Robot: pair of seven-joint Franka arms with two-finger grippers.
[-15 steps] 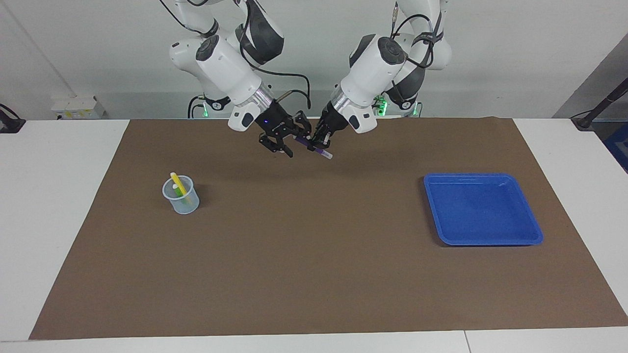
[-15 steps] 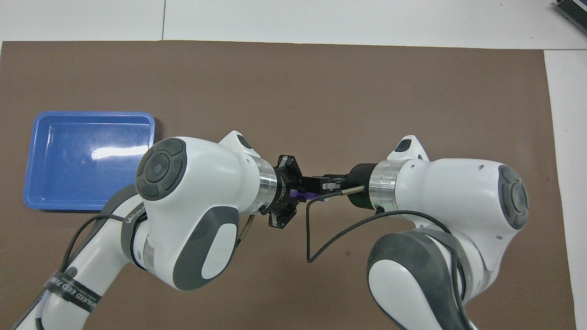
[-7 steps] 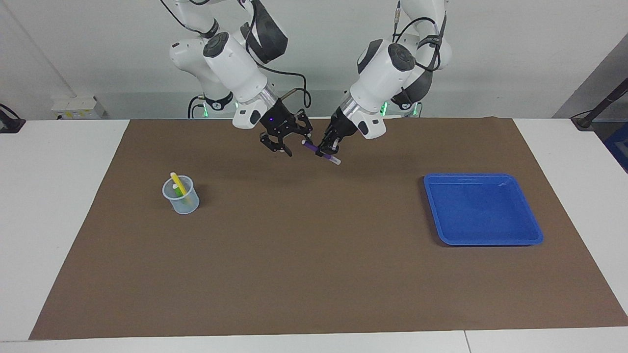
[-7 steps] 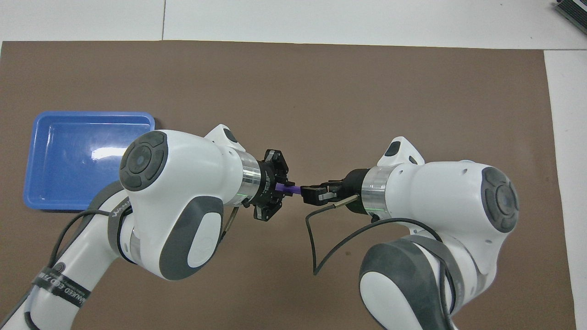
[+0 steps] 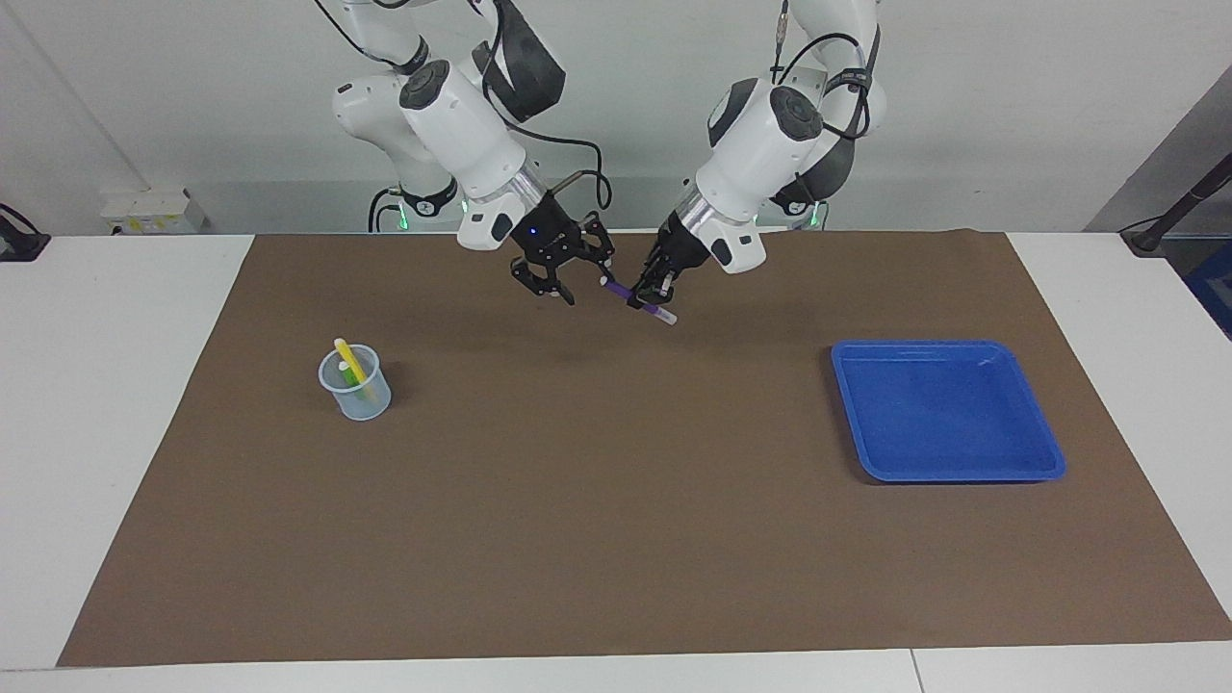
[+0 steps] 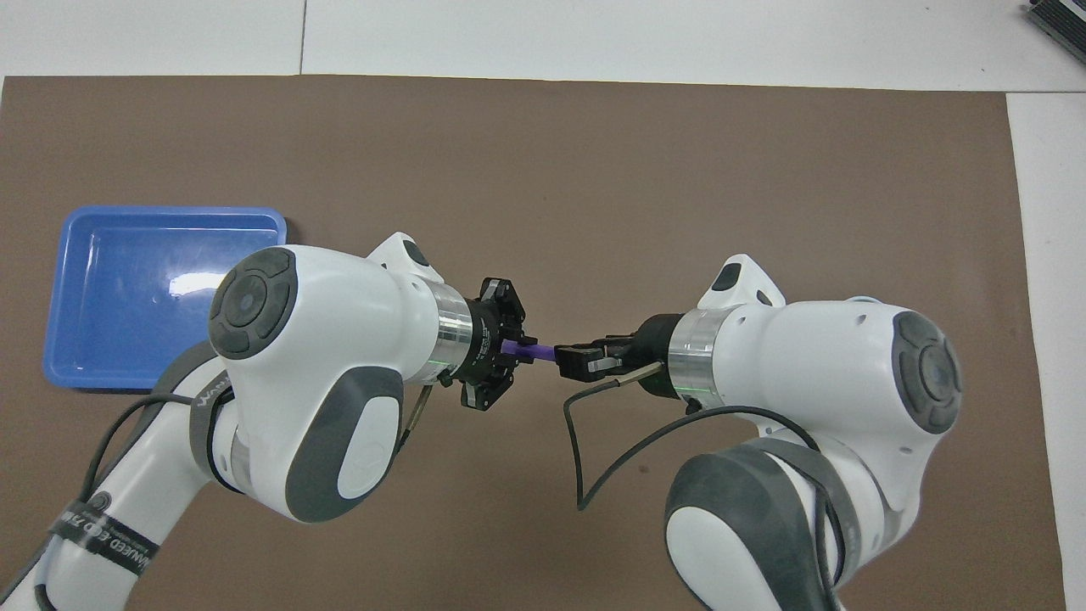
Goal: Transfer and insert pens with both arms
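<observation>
Facing view: the left pincer [image 5: 647,292] is clamped on the purple pen [image 5: 639,298], raised over the brown mat [image 5: 616,500] near the robots' end of the table [image 5: 115,452]. The pen slants downward, its pale end [image 5: 668,317] sticking out below the fingers and its other tip reaching toward the right pincer [image 5: 561,288]. That right pincer hangs just beside it, toward the right arm's end, with its fingers standing partly apart; the pen's upper tip sits close to them, and whether they touch it cannot be told.

In the overhead view the left pincer [image 6: 509,346] and right pincer [image 6: 570,360] face each other tip to tip, with a short stretch of purple pen [image 6: 528,350] showing between them.

Outward from the pincers, toward the right arm's end and farther from the robots, a clear cup [image 5: 355,383] stands on the mat. The yellow pen [image 5: 347,360] leans in it, its top above the rim, with the green pen [image 5: 360,387] beside it inside the cup. Toward the left arm's end, well apart from the left pincer and also farther from the robots, a blue tray [image 5: 948,412] lies flat on the mat; in the overhead view the blue tray [image 6: 161,297] is partly covered by the left arm [image 6: 314,390]. The left arm comes in beside it.
</observation>
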